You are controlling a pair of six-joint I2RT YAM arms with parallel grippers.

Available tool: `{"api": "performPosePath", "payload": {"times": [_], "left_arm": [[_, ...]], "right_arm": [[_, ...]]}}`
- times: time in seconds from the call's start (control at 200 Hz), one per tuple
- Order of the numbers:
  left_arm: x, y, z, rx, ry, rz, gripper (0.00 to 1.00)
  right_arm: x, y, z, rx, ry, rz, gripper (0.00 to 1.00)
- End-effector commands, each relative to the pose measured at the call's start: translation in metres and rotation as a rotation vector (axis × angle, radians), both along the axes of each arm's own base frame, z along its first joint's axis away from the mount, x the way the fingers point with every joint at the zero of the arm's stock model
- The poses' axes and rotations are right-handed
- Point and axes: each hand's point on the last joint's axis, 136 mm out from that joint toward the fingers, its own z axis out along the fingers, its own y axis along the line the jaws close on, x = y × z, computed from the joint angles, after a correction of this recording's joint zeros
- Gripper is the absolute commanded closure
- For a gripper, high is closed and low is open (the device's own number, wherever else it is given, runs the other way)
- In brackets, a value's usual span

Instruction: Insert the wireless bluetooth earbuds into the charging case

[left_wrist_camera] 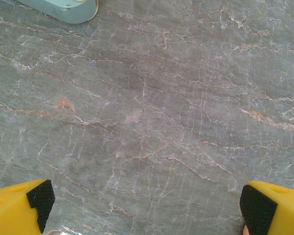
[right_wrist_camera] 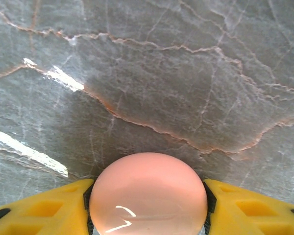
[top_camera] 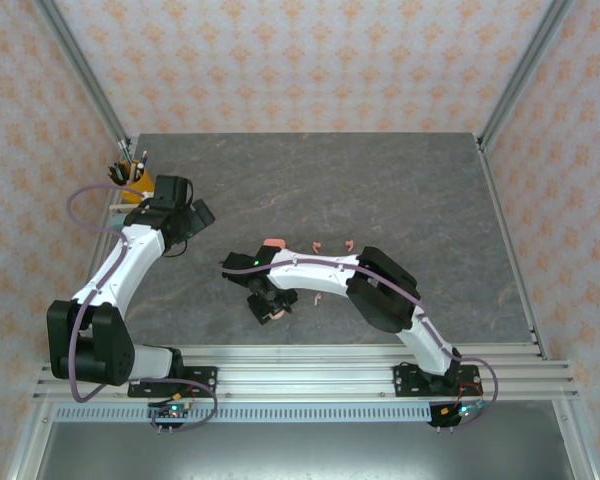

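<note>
My right gripper has its jaws closing on both sides of the pink charging case, low on the table. The left gripper is spread wide with nothing between. I judge the step is to secure the case. It looks closed to me, so the next move needs the lid opened. The earbuds lie loose near the right arm. The table is grey, veined stone, and the walls carry pale patterned paper.

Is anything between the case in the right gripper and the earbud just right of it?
Yes. The top view shows a jaw of that gripper and some bare table between the case and that earbud.
</note>
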Motion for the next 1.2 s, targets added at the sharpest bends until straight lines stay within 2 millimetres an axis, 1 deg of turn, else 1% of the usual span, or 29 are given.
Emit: {"api": "performPosePath", "payload": {"times": [0.0,0.095,0.27,0.4,0.48,0.591,0.736,0.821,1.041,1.196], "left_arm": [[0.0,0.002,0.006,-0.002,-0.006,-0.002,0.0],[0.0,0.001,0.006,-0.013,-0.007,-0.007,0.0],[-0.001,-0.005,0.005,-0.051,-0.013,-0.01,0.0],[-0.001,-0.013,0.001,-0.103,-0.018,-0.011,0.0],[0.0,-0.019,-0.003,-0.145,-0.025,-0.015,0.0],[0.0,-0.03,-0.01,-0.207,-0.036,-0.036,0.0],[-0.004,-0.048,-0.019,-0.303,-0.082,-0.079,0.0],[-0.007,-0.058,-0.021,-0.361,-0.127,-0.107,0.0],[-0.026,-0.077,-0.031,-0.439,-0.211,-0.161,0.0],[-0.03,-0.1,-0.031,-0.473,-0.276,-0.24,0.0]], "right_arm": [[0.019,-0.014,0.004,-0.062,-0.083,-0.106,0.45],[0.031,-0.012,0.008,-0.014,-0.095,-0.222,0.47],[0.059,-0.015,0.024,0.08,-0.125,-0.46,0.47],[0.076,-0.014,0.036,0.155,-0.137,-0.619,0.48],[0.087,-0.013,0.045,0.175,-0.156,-0.67,0.48],[0.099,-0.015,0.053,0.209,-0.163,-0.735,0.48],[0.12,-0.017,0.06,0.311,-0.136,-0.853,0.48],[0.132,-0.018,0.068,0.37,-0.12,-0.903,0.48],[0.158,-0.023,0.09,0.482,-0.119,-0.958,0.48],[0.17,-0.026,0.104,0.558,-0.13,-0.978,0.48]]}}
